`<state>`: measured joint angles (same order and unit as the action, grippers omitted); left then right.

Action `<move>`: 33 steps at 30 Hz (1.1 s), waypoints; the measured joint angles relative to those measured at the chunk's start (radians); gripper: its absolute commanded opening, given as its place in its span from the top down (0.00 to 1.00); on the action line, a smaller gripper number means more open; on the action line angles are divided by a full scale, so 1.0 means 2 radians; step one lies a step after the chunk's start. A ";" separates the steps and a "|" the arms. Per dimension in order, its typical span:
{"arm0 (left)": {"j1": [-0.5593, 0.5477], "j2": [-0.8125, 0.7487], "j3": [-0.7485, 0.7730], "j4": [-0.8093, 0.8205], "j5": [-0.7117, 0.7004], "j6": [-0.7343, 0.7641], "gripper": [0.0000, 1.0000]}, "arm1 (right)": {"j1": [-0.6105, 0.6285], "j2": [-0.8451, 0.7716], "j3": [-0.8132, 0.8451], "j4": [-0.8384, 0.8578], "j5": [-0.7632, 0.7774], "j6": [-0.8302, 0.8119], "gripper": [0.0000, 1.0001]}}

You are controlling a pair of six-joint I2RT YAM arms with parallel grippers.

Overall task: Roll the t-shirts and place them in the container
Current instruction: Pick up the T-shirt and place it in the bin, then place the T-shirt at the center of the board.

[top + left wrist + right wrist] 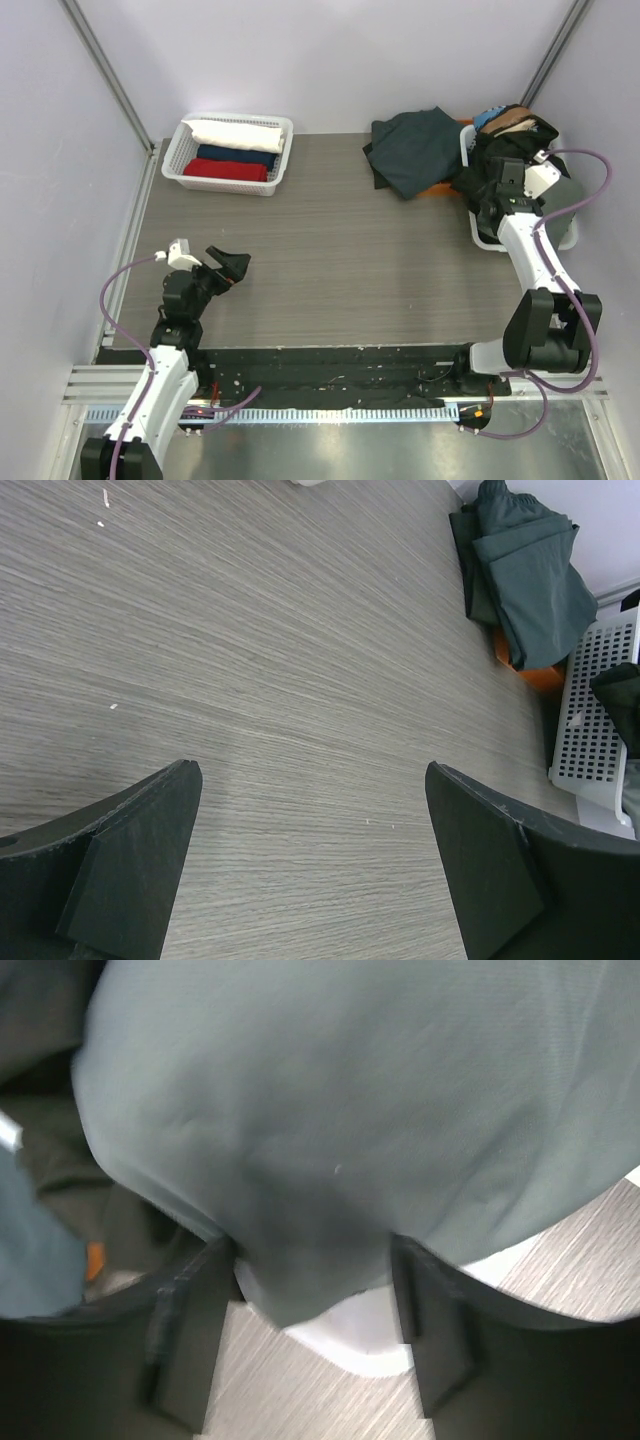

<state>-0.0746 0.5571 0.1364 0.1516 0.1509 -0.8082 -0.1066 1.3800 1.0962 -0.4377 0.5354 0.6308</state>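
Observation:
My right gripper hangs over the rim of the right basket, its jaws apart astride a hanging fold of the grey-green t-shirt. From above, that gripper is buried in a heap of dark clothes in the basket. A dark teal t-shirt lies crumpled on the table beside that basket. Rolled white, navy and red t-shirts fill the left basket. My left gripper hovers wide open over bare table at the near left.
An orange cloth peeks from under the dark teal shirt. The white lattice basket stands at the table's right edge. Grey walls close in the table on three sides.

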 measured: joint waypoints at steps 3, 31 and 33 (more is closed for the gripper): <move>0.000 0.003 0.000 0.003 0.000 0.000 0.00 | -0.008 0.012 0.000 0.007 0.000 0.003 0.61; -0.001 0.003 0.000 0.008 0.000 0.000 0.00 | 0.147 -0.038 0.256 -0.046 -0.341 -0.039 0.99; -0.001 0.002 0.000 0.007 0.000 0.000 0.00 | 0.203 -0.004 0.291 -0.052 -0.375 -0.043 0.99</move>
<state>-0.0765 0.5617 0.1364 0.1665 0.1513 -0.8078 0.2993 1.3720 1.6775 -0.5426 -0.2146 0.5442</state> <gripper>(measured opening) 0.996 0.094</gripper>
